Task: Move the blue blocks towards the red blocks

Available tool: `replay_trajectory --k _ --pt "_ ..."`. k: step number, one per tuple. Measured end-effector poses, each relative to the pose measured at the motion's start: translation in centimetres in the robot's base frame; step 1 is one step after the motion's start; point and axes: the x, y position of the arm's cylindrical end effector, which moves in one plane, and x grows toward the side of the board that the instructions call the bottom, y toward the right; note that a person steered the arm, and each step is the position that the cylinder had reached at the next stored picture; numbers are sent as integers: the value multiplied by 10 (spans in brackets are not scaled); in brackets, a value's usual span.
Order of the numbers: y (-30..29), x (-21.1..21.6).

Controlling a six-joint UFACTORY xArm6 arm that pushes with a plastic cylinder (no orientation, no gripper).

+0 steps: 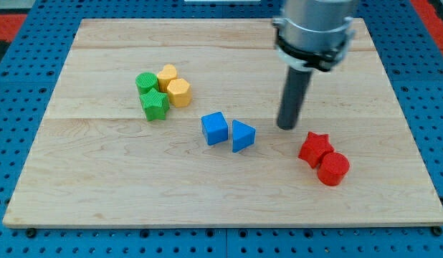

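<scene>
A blue cube and a blue triangular block sit side by side near the middle of the wooden board. A red star block and a red cylinder touch each other at the view's lower right. My tip rests on the board to the right of the blue triangular block and up-left of the red star, touching neither.
A cluster of a green cylinder, a green star, a yellow block and a yellow hexagonal block sits at the view's upper left. The board lies on a blue perforated base.
</scene>
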Motion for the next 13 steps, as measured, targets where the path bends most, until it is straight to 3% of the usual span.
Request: replay_trajectory --k 1,3,4,5,7,10,12,13 --pt "-48 -28" --pt "-189 4" --pt "-155 33" --pt "-108 31" --pt "-78 0" --pt "-64 52" --pt "-8 52" --pt "-52 46"
